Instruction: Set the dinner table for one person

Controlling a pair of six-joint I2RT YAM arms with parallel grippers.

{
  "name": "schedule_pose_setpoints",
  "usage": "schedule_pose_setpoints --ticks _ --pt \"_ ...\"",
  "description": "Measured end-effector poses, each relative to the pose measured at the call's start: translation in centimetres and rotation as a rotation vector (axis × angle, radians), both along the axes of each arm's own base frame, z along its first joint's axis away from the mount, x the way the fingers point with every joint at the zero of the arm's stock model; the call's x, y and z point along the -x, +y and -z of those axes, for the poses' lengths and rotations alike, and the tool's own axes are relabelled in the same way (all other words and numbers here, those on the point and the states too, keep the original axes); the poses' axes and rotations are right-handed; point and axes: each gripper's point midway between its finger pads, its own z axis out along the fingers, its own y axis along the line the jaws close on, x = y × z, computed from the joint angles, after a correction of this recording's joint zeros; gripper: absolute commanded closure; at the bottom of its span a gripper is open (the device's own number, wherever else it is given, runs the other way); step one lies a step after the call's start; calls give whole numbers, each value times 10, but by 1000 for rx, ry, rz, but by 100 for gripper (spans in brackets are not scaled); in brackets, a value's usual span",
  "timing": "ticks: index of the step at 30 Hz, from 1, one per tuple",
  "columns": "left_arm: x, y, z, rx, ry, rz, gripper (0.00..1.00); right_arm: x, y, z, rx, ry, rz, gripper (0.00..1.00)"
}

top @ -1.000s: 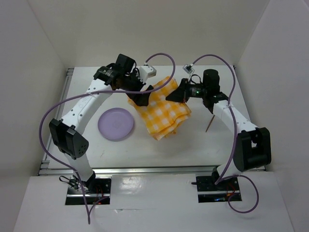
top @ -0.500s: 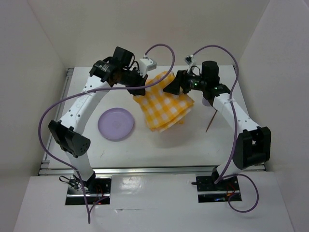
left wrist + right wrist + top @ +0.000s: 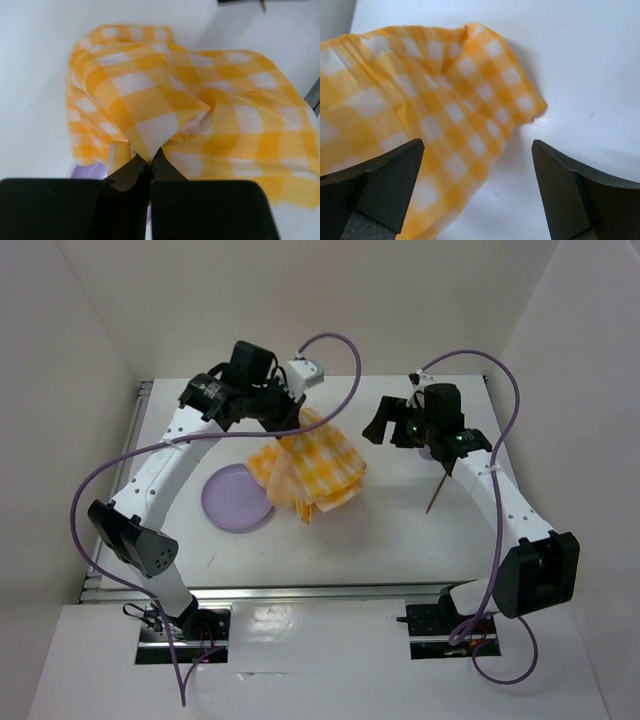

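A yellow-and-white checked cloth (image 3: 310, 465) hangs bunched over the white dinner table (image 3: 400, 550), its lower edge overlapping a lilac plate (image 3: 235, 500). My left gripper (image 3: 290, 422) is shut on a top fold of the cloth. In the left wrist view the fingertips of that gripper (image 3: 150, 159) pinch a corner of the cloth (image 3: 200, 115), with the plate (image 3: 87, 172) just showing below. My right gripper (image 3: 385, 428) stands open to the right of the cloth, apart from it. In the right wrist view the right gripper (image 3: 477, 147) holds nothing, and the cloth (image 3: 420, 100) lies ahead on the left.
A thin wooden stick (image 3: 437, 492) lies on the table under the right arm. Something small and lilac (image 3: 428, 452) shows behind that arm. White walls close in the table on three sides, with a metal rail (image 3: 320, 590) along the near edge.
The left gripper has shut on the cloth and lifted it a little. The right gripper has opened, let go of the cloth and drawn back to the right.
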Motion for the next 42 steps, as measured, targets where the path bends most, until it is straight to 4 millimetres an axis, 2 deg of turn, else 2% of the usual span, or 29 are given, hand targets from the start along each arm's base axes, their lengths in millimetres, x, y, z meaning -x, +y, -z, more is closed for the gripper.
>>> schedule_pose_setpoints --ticks 2,6,7,9,12,15,19,23,25,27,29,30,31,33,35,36,38,40,42 --pt "11 0 36 -72 69 25 100 11 -4 15 0 48 23 4" --pt "44 8 123 -226 278 78 100 28 -10 57 3 181 79 4" --pt "53 12 140 -256 330 88 100 34 -12 70 8 224 96 4" --pt "67 19 159 -295 392 112 100 42 -14 92 24 302 134 4" --pt "80 20 163 -300 431 164 76 50 -15 116 44 380 173 4" --pt "97 17 163 -302 443 249 46 54 -18 133 51 431 216 4" --pt "121 16 154 -289 436 362 4 47 -21 148 63 457 273 4" --pt "130 20 121 -221 373 400 2 35 -18 166 121 486 307 6" --pt "115 25 94 -161 300 354 1 26 -10 165 141 471 307 7" --pt "89 37 67 -110 199 261 3 17 -2 154 148 431 305 7" --pt "56 59 46 -97 94 114 9 6 1 137 150 378 311 7" --pt "38 74 38 -101 51 34 18 0 2 128 151 347 313 7" --pt "25 85 37 -109 44 -24 22 -4 3 119 153 320 313 7" --pt "-8 104 41 -132 54 -122 23 -15 1 101 167 261 310 7" --pt "-46 117 56 -155 85 -183 18 -26 2 87 180 212 297 7" --pt "-68 120 72 -171 106 -203 15 -31 3 83 189 196 289 6" --pt "-98 129 121 -216 200 -227 5 -45 7 78 206 169 265 6" --pt "-111 134 172 -261 307 -230 2 -61 10 84 233 165 244 6" --pt "-114 139 216 -318 397 -232 1 -74 14 97 260 179 222 6"
